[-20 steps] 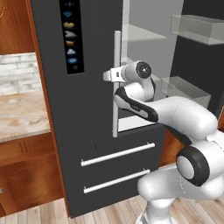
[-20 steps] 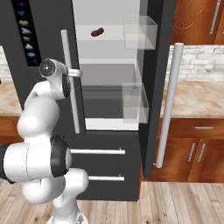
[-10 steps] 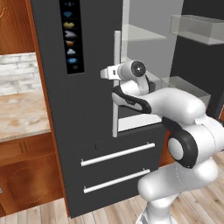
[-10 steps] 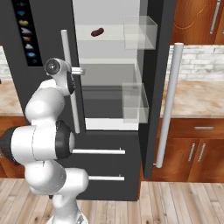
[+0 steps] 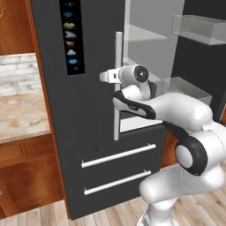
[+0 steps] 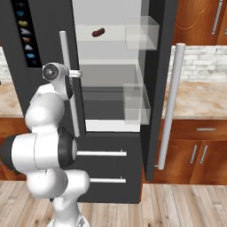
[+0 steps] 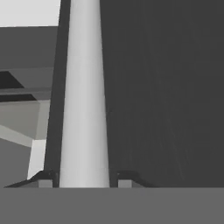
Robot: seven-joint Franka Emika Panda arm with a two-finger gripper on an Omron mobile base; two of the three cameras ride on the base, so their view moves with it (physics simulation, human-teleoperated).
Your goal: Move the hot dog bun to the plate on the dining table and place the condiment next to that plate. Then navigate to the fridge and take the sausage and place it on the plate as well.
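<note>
sausage | on fridge shelf, above claw | claw clamped on door handle

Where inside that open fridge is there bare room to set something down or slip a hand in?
The upper shelf is mostly bare: only the sausage lies near its left. The shelf below, bordered by the clear door bins on the right, looks bare too. It is crowded at the left door's handle, where the robot's hand is clamped.
</note>
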